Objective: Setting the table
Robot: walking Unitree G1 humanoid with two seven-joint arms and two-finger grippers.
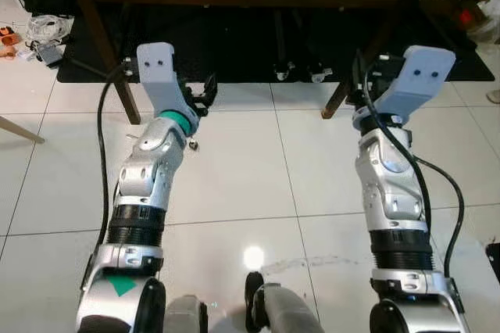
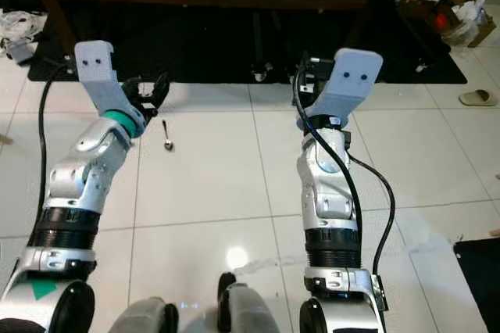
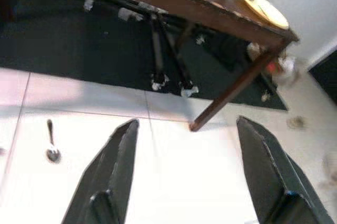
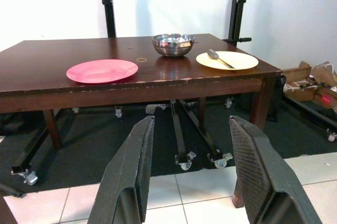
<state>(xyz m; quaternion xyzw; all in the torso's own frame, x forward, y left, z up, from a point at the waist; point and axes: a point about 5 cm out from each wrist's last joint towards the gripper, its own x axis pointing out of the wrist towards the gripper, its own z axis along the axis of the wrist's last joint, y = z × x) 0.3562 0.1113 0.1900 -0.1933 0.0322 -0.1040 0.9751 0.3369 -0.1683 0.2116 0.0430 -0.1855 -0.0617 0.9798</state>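
A dark wooden table carries a pink plate, a steel bowl and a yellow plate with a spoon lying on it. Another spoon lies on the white tiled floor in front of the table, near its left leg. My left gripper is open and empty, held above the floor just right of that floor spoon. My right gripper is also open and empty, raised in front of the table and pointing at its front edge.
A black mat lies under the table, with a wheeled metal frame standing on it. Cardboard boxes sit to the right, cables and clutter to the left. A slipper lies on the tiles at right.
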